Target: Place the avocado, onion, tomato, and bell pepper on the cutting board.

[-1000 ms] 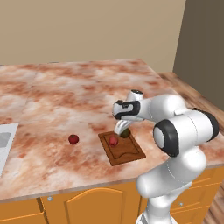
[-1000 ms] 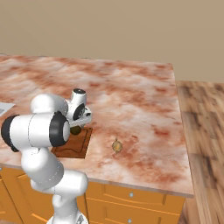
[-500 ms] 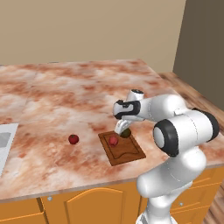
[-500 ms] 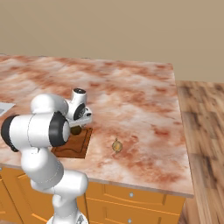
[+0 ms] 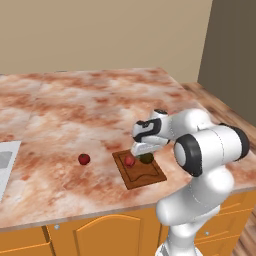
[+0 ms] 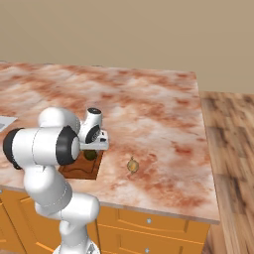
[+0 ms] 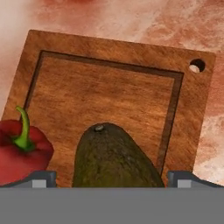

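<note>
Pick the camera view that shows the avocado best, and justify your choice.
The hand view: the avocado looms large and close on the cutting board, stem scar visible, beside the bell pepper. In the left base view it is a small dark ball under the pincer; in the right base view most of it shows, just as small.

You have the cutting board (image 7: 109, 48), a dark-brown wooden rectangle with a groove inside its rim and a hole in one corner, flat near the counter's front edge. On it lies the avocado (image 7: 113, 157), dark olive (stem nub showing in the hand view), with the red bell pepper (image 7: 22, 151) and its green stalk just beside it. The small red tomato (image 5: 84, 159) sits on the counter, well apart from the board. The tan onion (image 6: 132, 164) rests on the counter near the board's other side.
</note>
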### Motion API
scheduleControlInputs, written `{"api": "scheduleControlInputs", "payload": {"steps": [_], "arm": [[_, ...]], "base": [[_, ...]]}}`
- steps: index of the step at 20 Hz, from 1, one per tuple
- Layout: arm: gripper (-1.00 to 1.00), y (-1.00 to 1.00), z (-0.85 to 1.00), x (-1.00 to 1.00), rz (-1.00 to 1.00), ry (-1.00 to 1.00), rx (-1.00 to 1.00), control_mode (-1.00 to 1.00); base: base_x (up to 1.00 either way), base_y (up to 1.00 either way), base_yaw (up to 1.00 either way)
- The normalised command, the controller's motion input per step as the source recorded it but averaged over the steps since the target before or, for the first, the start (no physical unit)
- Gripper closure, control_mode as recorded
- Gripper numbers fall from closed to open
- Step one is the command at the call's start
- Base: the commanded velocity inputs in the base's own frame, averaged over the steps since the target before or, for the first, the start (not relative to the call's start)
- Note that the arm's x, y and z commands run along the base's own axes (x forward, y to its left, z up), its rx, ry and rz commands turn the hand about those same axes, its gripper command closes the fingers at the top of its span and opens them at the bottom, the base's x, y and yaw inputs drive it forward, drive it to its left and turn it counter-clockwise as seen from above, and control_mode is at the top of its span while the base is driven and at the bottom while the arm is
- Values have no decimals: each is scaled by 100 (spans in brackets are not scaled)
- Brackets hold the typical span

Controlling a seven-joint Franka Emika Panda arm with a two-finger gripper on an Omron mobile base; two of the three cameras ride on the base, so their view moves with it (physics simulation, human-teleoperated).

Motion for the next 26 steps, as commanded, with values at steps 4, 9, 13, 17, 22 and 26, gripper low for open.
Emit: {"api": "scheduleControlInputs", "payload": {"steps": [4,9,13,17,22,26], "arm": [[-100,9,-31,0,-17,-5,0,-100],[-100,6,44,7,-4,-13,0,-100],[-100,1,47,8,-1,-7,0,-100],[-100,-2,50,1,-3,-2,0,-100],[-100,-37,57,-30,-5,-1,0,-100],[-100,-52,52,-68,-6,-3,0,-100]], "base": [[0,0,0],[0,0,0],[0,0,0],[0,0,0],[0,0,0],[0,0,0]]}}
